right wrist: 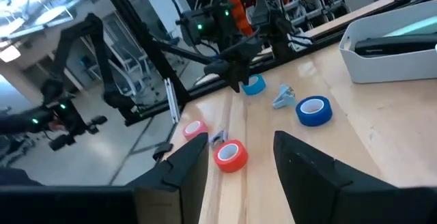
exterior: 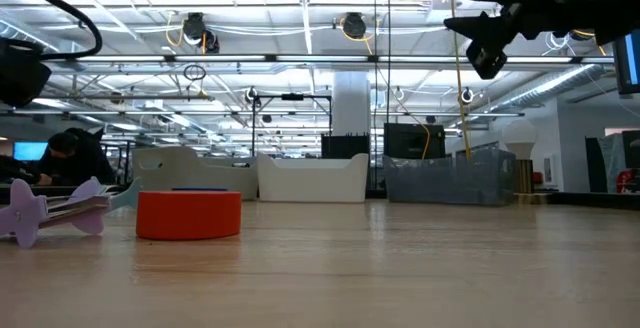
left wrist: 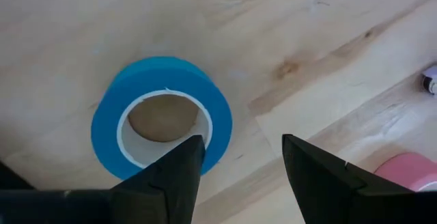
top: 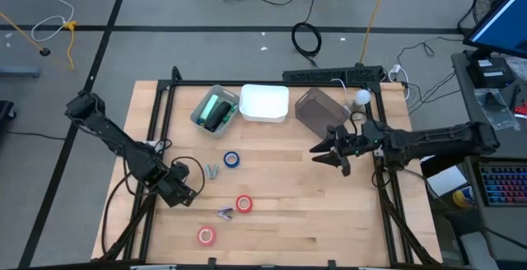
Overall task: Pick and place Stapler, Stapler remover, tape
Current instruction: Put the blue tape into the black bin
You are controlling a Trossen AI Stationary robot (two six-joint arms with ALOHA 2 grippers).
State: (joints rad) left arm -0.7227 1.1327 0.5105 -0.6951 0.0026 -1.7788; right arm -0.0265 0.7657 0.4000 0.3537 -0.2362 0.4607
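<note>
Left gripper (left wrist: 239, 162) low over worktop (top: 329, 212), jaws spread and empty, straddling near wall of light-blue tape roll (left wrist: 162, 118); right gripper (top: 329, 153) aloft, open, empty, farther.

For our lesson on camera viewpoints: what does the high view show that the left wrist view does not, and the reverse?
Only the high view: the open right gripper, a white bin, a dark blue tape roll and a red tape roll. Only the left wrist view: a light blue tape roll lying flat beneath the open left gripper. Both: the left gripper and the wooden table.
</note>
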